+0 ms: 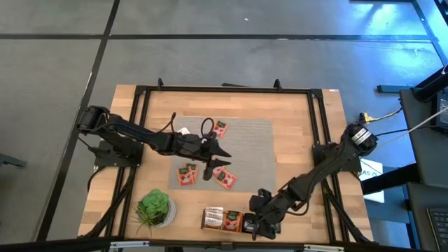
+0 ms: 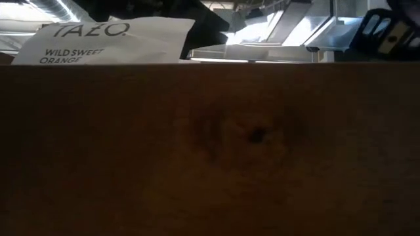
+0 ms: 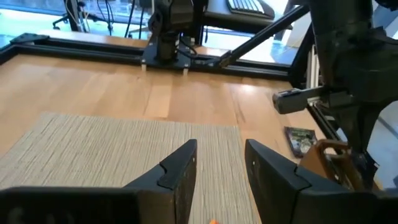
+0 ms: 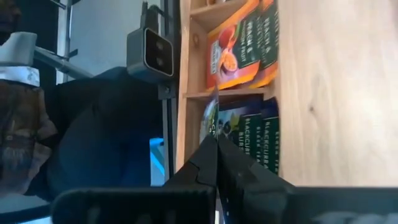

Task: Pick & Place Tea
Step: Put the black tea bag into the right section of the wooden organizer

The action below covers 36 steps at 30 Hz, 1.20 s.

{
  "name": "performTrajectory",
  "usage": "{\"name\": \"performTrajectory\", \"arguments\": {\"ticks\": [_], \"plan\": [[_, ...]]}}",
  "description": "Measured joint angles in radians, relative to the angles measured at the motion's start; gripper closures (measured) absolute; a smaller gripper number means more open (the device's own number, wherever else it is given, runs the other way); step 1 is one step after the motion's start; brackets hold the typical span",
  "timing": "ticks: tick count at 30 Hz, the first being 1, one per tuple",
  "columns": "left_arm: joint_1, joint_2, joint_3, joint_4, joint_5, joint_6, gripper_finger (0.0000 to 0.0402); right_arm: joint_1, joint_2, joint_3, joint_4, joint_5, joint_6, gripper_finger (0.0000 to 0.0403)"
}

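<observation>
High view: mat (image 1: 252, 136) carries several loose sachets (image 1: 186, 174); left gripper (image 1: 218, 158) hovers above them, fingers apart, empty. Right gripper (image 4: 217, 163) at wooden box (image 1: 208, 219), closed on a dark sachet (image 4: 214, 118)

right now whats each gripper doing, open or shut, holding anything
Left gripper: open, empty, over the grey mat.
Right gripper: shut on a tea sachet, at the wooden box at the table's front edge.

A grey floor (image 1: 210, 59) crossed by dark lines surrounds the wooden table (image 1: 294, 133). Beyond the table, bright windows (image 3: 37, 15) let in daylight.
</observation>
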Motion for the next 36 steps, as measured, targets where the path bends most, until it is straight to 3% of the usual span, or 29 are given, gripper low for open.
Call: {"name": "performTrajectory", "arguments": {"ticks": [28,36], "plan": [[0.0,0.0,0.0,-0.039,-0.001,0.0,0.0274,0.0,0.082,0.0,0.009,-0.026,-0.078,0.0394],[0.0,0.0,0.0,-0.04,-0.001,0.0,0.0274,0.0,0.047,0.003,-0.036,-0.068,-0.088,0.0326]]}}
